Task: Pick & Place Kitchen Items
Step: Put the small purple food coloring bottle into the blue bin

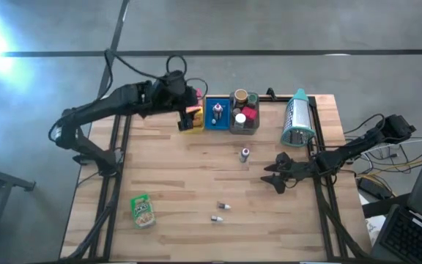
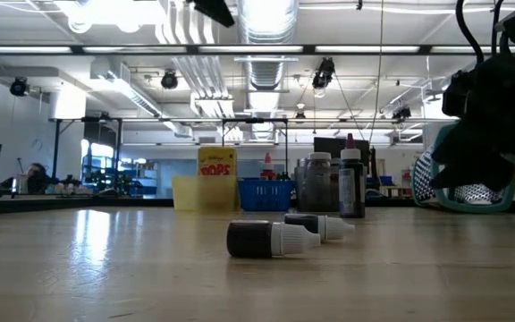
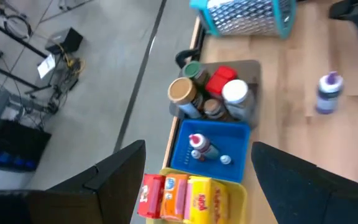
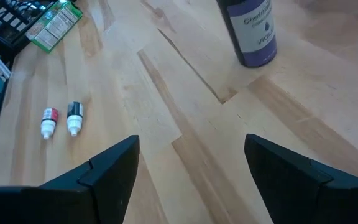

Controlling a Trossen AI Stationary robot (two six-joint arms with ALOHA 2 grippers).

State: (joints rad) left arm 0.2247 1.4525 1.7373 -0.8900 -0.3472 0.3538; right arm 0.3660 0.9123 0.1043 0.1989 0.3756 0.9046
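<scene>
Left gripper (image 1: 190, 111) hovers over the yellow tray (image 1: 191, 122) at the far edge of the desk (image 1: 182, 183), jaws wide, holding nothing; snack boxes (image 3: 182, 196) stand upright inside that tray. Blue tray (image 1: 216, 113) just beside it holds a small bottle (image 3: 200, 147) and a tiny vial (image 3: 226, 160). Grey tray (image 1: 245, 111) next along is packed with jars (image 3: 185, 97), a red item (image 3: 220, 81) and a white-capped container (image 3: 236, 94). A teal-rimmed metal grater (image 1: 298, 117) lies on its side beside the grey tray.

Right gripper (image 1: 277, 176) sits low over the desk on the right side, jaws wide, empty. A purple-capped bottle (image 1: 245, 154) stands upright on the bare desk between the trays and the right gripper, near but not touching it. Two small vials (image 1: 220, 212) lie on their sides near the front of the desk, close together. A green pouch (image 1: 143, 210) lies flat at the front left, well apart from everything else
</scene>
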